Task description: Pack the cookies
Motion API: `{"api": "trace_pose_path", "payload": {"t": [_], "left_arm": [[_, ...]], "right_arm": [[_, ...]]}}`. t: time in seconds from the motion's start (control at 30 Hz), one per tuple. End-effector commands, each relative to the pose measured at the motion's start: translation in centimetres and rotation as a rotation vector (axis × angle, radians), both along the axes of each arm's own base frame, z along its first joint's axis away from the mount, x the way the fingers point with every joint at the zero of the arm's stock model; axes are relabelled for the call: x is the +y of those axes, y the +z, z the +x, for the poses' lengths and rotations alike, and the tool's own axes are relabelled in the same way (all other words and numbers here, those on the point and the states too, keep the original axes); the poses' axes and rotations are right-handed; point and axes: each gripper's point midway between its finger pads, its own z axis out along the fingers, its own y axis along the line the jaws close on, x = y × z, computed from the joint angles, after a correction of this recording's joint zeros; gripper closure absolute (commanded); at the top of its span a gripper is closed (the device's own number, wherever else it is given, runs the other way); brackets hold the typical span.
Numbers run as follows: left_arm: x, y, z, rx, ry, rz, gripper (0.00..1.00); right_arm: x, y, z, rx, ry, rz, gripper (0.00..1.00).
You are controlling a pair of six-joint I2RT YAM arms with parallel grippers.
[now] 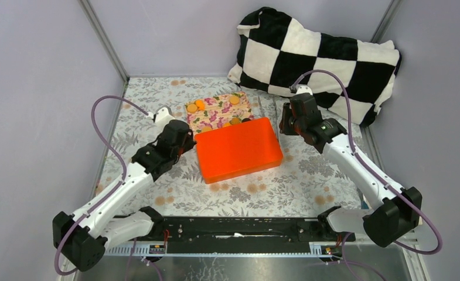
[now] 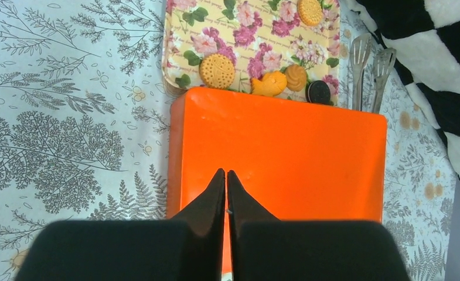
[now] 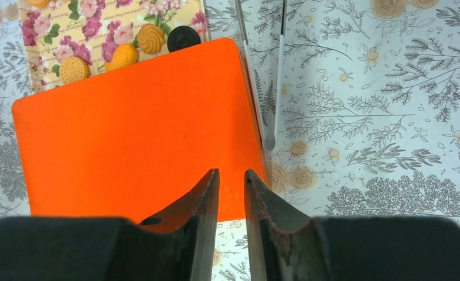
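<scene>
Box [image 1: 238, 149] mid table [image 1: 157, 193], grippers either side, cookies [image 2: 217, 71] on tray [image 2: 245, 35].
L gripper [image 2: 225, 174] at box's left edge, fingers all but pressed together, hairline gap, nothing in it. R gripper [image 3: 231, 172] at box's right edge, fingers slightly spread, empty. Neither touches the box. Orange box sits w/ its far edge against tray's near edge. Four cookies along tray's near edge, right by the box: round tan one, orange one [image 2: 270, 84], swirl one [image 2: 296, 76], dark one [image 2: 319, 92] at near right corner. Another tan one [image 2: 309, 10] at tray's far right corner, two more [image 1: 196, 106] at far left corner. Tongs [image 2: 368, 64] lie on table just beside box's right edge. Pillow [image 1: 321, 55] at table's far right corner.
</scene>
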Motion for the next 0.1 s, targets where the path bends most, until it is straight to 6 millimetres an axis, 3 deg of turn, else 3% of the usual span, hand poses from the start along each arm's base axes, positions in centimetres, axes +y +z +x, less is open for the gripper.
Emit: {"api": "trace_pose_path", "payload": {"t": [0.0,0.07], "left_arm": [[0.06,-0.88,-0.16,0.025,-0.012,0.038,0.95],[0.12,-0.88,-0.13,0.024,-0.013,0.045,0.94]], "right_arm": [[-0.95,0.36,-0.03,-0.028,-0.013,-0.053,0.63],[-1.32,0.68,-0.02,-0.041,-0.025,-0.060,0.53]]}}
